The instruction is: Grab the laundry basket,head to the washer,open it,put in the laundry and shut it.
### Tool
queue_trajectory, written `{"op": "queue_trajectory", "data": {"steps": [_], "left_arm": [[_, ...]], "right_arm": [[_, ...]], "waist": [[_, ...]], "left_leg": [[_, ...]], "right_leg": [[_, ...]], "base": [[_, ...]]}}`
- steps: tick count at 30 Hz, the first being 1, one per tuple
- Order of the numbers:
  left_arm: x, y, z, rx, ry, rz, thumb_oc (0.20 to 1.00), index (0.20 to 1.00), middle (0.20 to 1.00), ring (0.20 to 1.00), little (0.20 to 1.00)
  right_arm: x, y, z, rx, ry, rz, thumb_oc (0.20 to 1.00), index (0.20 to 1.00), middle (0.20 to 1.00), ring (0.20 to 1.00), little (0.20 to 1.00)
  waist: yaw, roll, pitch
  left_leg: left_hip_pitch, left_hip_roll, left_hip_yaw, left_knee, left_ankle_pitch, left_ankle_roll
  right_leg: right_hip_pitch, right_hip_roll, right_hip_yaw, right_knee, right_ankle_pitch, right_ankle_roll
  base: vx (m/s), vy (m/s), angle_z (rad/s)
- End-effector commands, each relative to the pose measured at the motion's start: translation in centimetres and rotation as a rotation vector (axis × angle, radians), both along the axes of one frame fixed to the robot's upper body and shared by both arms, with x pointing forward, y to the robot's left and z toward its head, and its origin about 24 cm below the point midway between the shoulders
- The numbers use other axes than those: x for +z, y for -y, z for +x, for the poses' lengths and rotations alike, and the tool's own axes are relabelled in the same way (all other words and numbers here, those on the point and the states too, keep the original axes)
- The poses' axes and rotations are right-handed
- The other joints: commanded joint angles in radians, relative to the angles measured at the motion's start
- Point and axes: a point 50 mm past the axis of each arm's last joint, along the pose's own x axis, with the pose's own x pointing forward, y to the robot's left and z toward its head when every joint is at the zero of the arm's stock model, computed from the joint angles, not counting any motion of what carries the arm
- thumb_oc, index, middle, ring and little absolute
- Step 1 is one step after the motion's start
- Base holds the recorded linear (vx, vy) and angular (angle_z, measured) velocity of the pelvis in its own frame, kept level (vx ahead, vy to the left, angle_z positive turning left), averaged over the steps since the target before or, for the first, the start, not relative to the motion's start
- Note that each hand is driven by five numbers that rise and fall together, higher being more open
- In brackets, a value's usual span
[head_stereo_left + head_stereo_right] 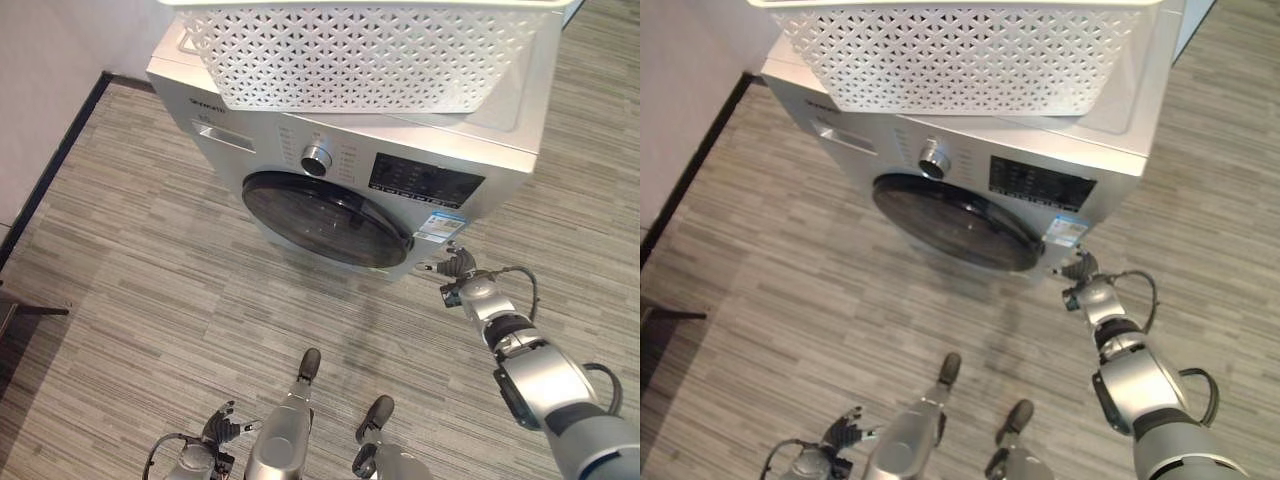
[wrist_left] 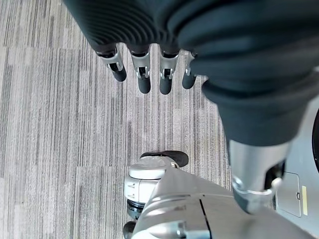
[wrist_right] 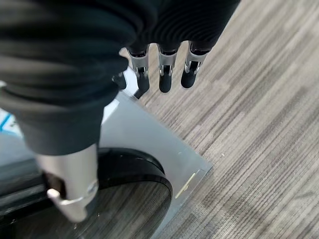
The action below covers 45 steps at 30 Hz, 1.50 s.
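A white lattice laundry basket (image 1: 370, 55) stands on top of the silver front-loading washer (image 1: 520, 115); what lies inside the basket is hidden. The washer's round dark door (image 1: 320, 215) is shut. My right hand (image 1: 462, 280) is stretched out to the door's right rim, just below a small sticker. Its fingers (image 3: 166, 74) are straight and open, and its thumb lies close over the door glass (image 3: 124, 199). My left hand (image 1: 205, 445) hangs low at my left side with its fingers (image 2: 144, 74) relaxed and open, holding nothing.
A silver knob (image 1: 317, 158) and a dark display panel (image 1: 425, 182) sit above the door. A white wall with a dark baseboard (image 1: 50, 170) runs along the left, with a dark piece of furniture (image 1: 20, 310) at the left edge. Grey striped floor surrounds the washer.
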Motion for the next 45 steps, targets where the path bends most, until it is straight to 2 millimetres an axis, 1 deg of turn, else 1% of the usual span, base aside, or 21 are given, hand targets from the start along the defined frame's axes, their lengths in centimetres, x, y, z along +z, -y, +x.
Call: {"op": "queue_trajectory", "data": {"steps": [1, 2, 3, 6, 11, 15, 18, 20, 25, 28, 32, 33, 34, 35, 36, 37, 38, 39, 40, 43, 45], "left_arm": [[-0.4, 0.6, -0.3, -0.029, -0.022, 0.001, 1.000, 1.000, 1.000, 1.000, 1.000], [-0.4, 0.6, -0.3, -0.029, -0.022, 0.001, 1.000, 1.000, 1.000, 1.000, 1.000], [-0.3, 0.7, -0.1, -0.014, -0.014, -0.001, 1.000, 1.000, 1.000, 1.000, 1.000], [-0.2, 0.9, 0.2, 0.002, -0.008, -0.010, 1.000, 1.000, 1.000, 1.000, 1.000], [0.4, 1.2, 1.5, -0.016, 0.043, -0.022, 1.000, 1.000, 1.000, 1.000, 1.000], [0.2, 0.7, 1.2, 0.006, 0.020, 0.002, 1.000, 1.000, 1.000, 1.000, 1.000], [0.1, 0.3, 0.9, 0.012, 0.009, 0.017, 1.000, 1.000, 1.000, 1.000, 1.000], [0.3, 0.0, 1.1, 0.018, 0.023, 0.019, 1.000, 1.000, 1.000, 1.000, 1.000], [1.0, -0.9, 1.8, 0.041, 0.065, 0.025, 1.000, 1.000, 1.000, 1.000, 1.000], [1.1, -1.4, 1.8, 0.055, 0.060, 0.037, 1.000, 1.000, 1.000, 1.000, 1.000], [1.2, -1.9, 2.0, 0.034, 0.056, 0.055, 1.000, 1.000, 1.000, 1.000, 1.000], [1.4, -2.5, 1.9, 0.036, 0.055, 0.064, 1.000, 1.000, 1.000, 1.000, 1.000], [1.4, -2.5, 1.9, 0.035, 0.057, 0.064, 1.000, 1.000, 1.000, 1.000, 1.000], [1.4, -2.6, 1.9, 0.049, 0.055, 0.060, 1.000, 1.000, 1.000, 1.000, 1.000], [1.3, -2.6, 1.7, 0.062, 0.053, 0.055, 1.000, 1.000, 1.000, 1.000, 1.000], [1.4, -2.6, 1.8, 0.064, 0.055, 0.054, 1.000, 1.000, 1.000, 1.000, 1.000], [1.4, -2.6, 1.8, 0.070, 0.056, 0.051, 1.000, 1.000, 1.000, 1.000, 1.000], [1.4, -2.6, 2.0, 0.073, 0.062, 0.049, 1.000, 1.000, 1.000, 1.000, 1.000], [1.4, -2.6, 1.9, 0.073, 0.062, 0.049, 1.000, 1.000, 1.000, 1.000, 1.000], [1.9, -2.3, 2.7, 0.105, 0.108, 0.026, 1.000, 1.000, 1.000, 1.000, 1.000], [2.0, -2.3, 2.9, 0.106, 0.121, 0.025, 1.000, 1.000, 1.000, 1.000, 1.000]], "right_arm": [[1.2, -2.0, 1.1, 0.076, 0.057, 0.015, 1.000, 1.000, 1.000, 1.000, 1.000], [1.2, -2.0, 1.1, 0.076, 0.057, 0.015, 1.000, 1.000, 1.000, 1.000, 1.000], [0.9, -3.5, 1.2, 0.092, 0.054, 0.054, 1.000, 1.000, 1.000, 1.000, 1.000], [0.6, -5.6, 1.3, 0.119, 0.055, 0.107, 1.000, 1.000, 1.000, 1.000, 1.000], [2.3, -7.3, 2.4, 0.138, 0.096, 0.124, 1.000, 1.000, 1.000, 1.000, 1.000], [3.2, -10.2, 2.9, 0.165, 0.110, 0.188, 1.000, 1.000, 1.000, 1.000, 1.000], [3.7, -11.4, 3.2, 0.202, 0.119, 0.173, 1.000, 1.000, 1.000, 1.000, 1.000], [4.6, -10.9, 3.6, 0.205, 0.138, 0.131, 1.000, 1.000, 1.000, 1.000, 1.000], [7.2, -7.9, 4.5, 0.151, 0.183, 0.019, 1.000, 1.000, 1.000, 1.000, 1.000], [6.7, -7.6, 4.4, 0.179, 0.139, -0.007, 1.000, 1.000, 1.000, 1.000, 1.000], [5.3, -8.8, 3.9, 0.269, 0.065, 0.019, 1.000, 1.000, 1.000, 1.000, 1.000], [4.3, -11.6, 3.5, 0.400, 0.021, 0.030, 1.000, 1.000, 1.000, 1.000, 1.000], [4.4, -11.5, 3.5, 0.398, 0.023, 0.030, 1.000, 1.000, 1.000, 1.000, 1.000], [3.9, -12.7, 3.2, 0.431, 0.013, 0.053, 1.000, 1.000, 1.000, 1.000, 1.000], [3.1, -13.9, 2.7, 0.466, -0.005, 0.078, 1.000, 1.000, 1.000, 1.000, 1.000], [2.9, -14.6, 2.5, 0.486, -0.010, 0.092, 1.000, 1.000, 1.000, 1.000, 1.000], [2.1, -15.8, 1.9, 0.529, -0.034, 0.112, 1.000, 1.000, 1.000, 1.000, 1.000], [1.6, -16.6, 1.5, 0.558, -0.051, 0.127, 1.000, 1.000, 1.000, 1.000, 1.000], [1.6, -16.7, 1.5, 0.558, -0.052, 0.127, 1.000, 1.000, 1.000, 1.000, 1.000], [0.0, -20.6, -0.4, 0.644, -0.097, 0.256, 1.000, 1.000, 1.000, 1.000, 1.000], [0.0, -21.3, -0.7, 0.644, -0.095, 0.299, 1.000, 1.000, 1.000, 1.000, 1.000]], "waist": [[0.025, 0.022, -0.053], [0.025, 0.022, -0.053], [0.023, 0.012, -0.049], [0.025, -0.004, -0.046], [0.038, -0.017, -0.030], [0.048, -0.034, -0.027], [0.060, -0.048, -0.028], [0.072, -0.054, -0.020], [0.090, -0.055, 0.000], [0.101, -0.056, 0.011], [0.118, -0.061, 0.022], [0.126, -0.072, 0.031], [0.124, -0.072, 0.033], [0.125, -0.076, 0.035], [0.128, -0.079, 0.033], [0.127, -0.081, 0.035], [0.132, -0.084, 0.034], [0.135, -0.086, 0.034], [0.134, -0.086, 0.034], [0.159, -0.093, 0.043], [0.165, -0.091, 0.045]], "left_leg": [[0.007, 0.115, -0.031, -0.051, 0.008, -0.066], [0.007, 0.115, -0.031, -0.051, 0.008, -0.066], [0.010, 0.118, -0.031, -0.051, 0.007, -0.066], [0.018, 0.122, -0.029, -0.051, 0.005, -0.064], [0.018, 0.123, -0.036, -0.051, 0.007, -0.065], [0.015, 0.128, -0.035, -0.051, 0.007, -0.067], [0.016, 0.133, -0.041, -0.051, 0.006, -0.067], [0.010, 0.134, -0.049, -0.051, 0.010, -0.067], [-0.015, 0.130, -0.082, -0.051, 0.020, -0.073], [-0.028, 0.130, -0.093, -0.051, 0.023, -0.073], [-0.035, 0.133, -0.098, -0.050, 0.027, -0.073], [-0.026, 0.148, -0.092, -0.049, 0.009, -0.082], [-0.038, 0.139, -0.094, -0.050, 0.032, -0.076], [-0.037, 0.142, -0.091, -0.050, 0.033, -0.077], [-0.024, 0.153, -0.086, -0.050, 0.011, -0.083], [-0.036, 0.145, -0.086, -0.051, 0.033, -0.078], [-0.022, 0.157, -0.082, -0.050, 0.010, -0.085], [-0.023, 0.159, -0.081, -0.050, 0.010, -0.085], [-0.023, 0.159, -0.081, -0.050, 0.010, -0.085], [-0.022, 0.167, -0.076, -0.051, 0.009, -0.090], [-0.022, 0.169, -0.075, -0.051, 0.009, -0.091]], "right_leg": [[-0.033, -0.122, 0.063, 0.012, -0.003, 0.100], [-0.033, -0.122, 0.064, 0.013, -0.003, 0.100], [-0.030, -0.119, 0.065, 0.013, -0.004, 0.098], [-0.024, -0.113, 0.068, 0.012, -0.006, 0.096], [-0.025, -0.106, 0.071, 0.011, -0.004, 0.094], [-0.025, -0.097, 0.074, 0.004, -0.003, 0.093], [-0.022, -0.092, 0.071, 0.005, -0.005, 0.091], [-0.022, -0.088, 0.064, 0.006, -0.007, 0.090], [-0.025, -0.079, 0.046, 0.006, -0.012, 0.087], [-0.036, -0.074, 0.043, 0.009, -0.010, 0.085], [-0.044, -0.068, 0.043, 0.009, -0.010, 0.083], [-0.035, -0.052, 0.057, 0.003, -0.026, 0.083], [-0.047, -0.060, 0.050, 0.005, -0.010, 0.081], [-0.048, -0.058, 0.055, 0.005, -0.010, 0.080], [-0.037, -0.048, 0.065, 0.002, -0.027, 0.080], [-0.050, -0.055, 0.060, 0.005, -0.011, 0.077], [-0.037, -0.044, 0.066, 0.003, -0.028, 0.078], [-0.036, -0.043, 0.066, 0.004, -0.029, 0.078], [-0.037, -0.043, 0.066, 0.004, -0.029, 0.078], [-0.038, -0.038, 0.061, 0.000, -0.023, 0.080], [-0.039, -0.037, 0.061, 0.000, -0.023, 0.080]], "base": [[0.00, 0.000, 0.00], [0.00, 0.000, 0.00], [0.00, 0.000, 0.00], [0.01, -0.002, -0.01], [0.00, -0.001, 0.01], [0.00, 0.001, 0.01], [0.00, -0.004, 0.01], [-0.01, -0.036, 0.04], [-0.02, -0.037, 0.12], [-0.02, -0.029, 0.26], [0.01, -0.041, 0.00], [-0.01, -0.036, -0.04], [-0.02, -0.039, -0.08], [0.00, -0.006, -0.07], [0.00, -0.007, -0.05], [0.06, -0.051, -0.08], [-0.01, -0.015, -0.10], [0.06, -0.052, -0.18], [-0.01, -0.024, -0.21], [-0.02, -0.039, -0.16], [-0.02, -0.017, -0.10]]}}
